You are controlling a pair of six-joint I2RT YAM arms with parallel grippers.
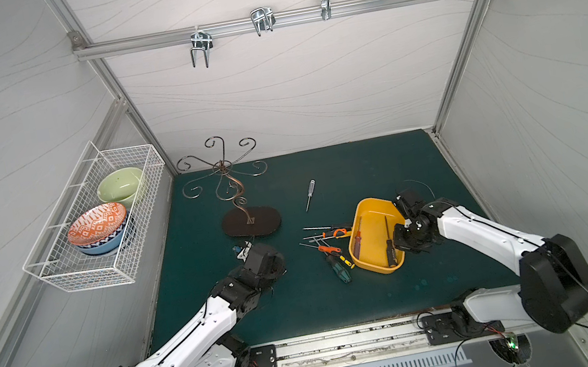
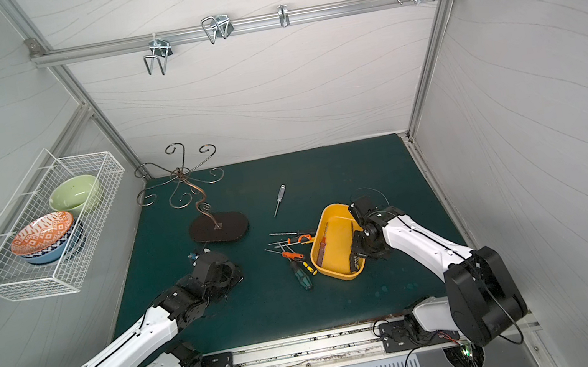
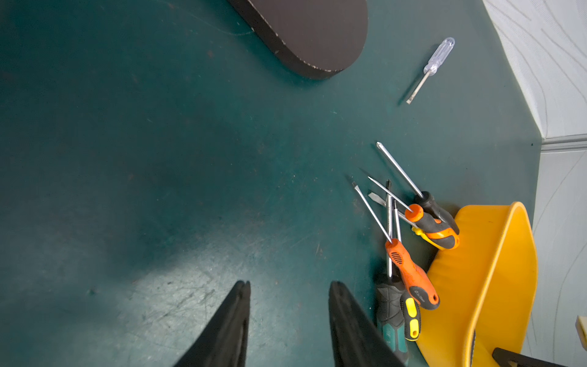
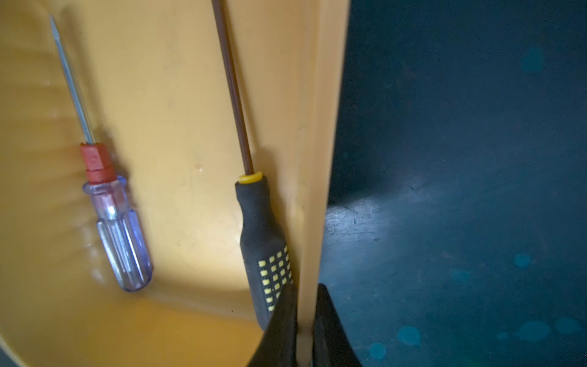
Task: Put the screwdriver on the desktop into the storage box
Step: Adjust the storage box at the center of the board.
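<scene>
Yellow plastic shows your progress: the storage box [image 1: 372,232] holds a red-collared screwdriver [image 4: 108,203] and a black-and-yellow screwdriver [image 4: 263,241], which lies against the wall that your right jaws pinch shut. A heap of screwdrivers [image 1: 329,249] lies on the surface [image 1: 304,304] just beside the box, and a clear-handled screwdriver [image 1: 309,194] sits alone farther back, so most of the job looks undone. Your left jaws hang apart and empty over bare teal. White walls [image 1: 309,89] enclose the cell, with a hook rail [image 1: 296,16], a wire basket [image 1: 81,274] of bowls and a copper stand [image 1: 250,222].
</scene>
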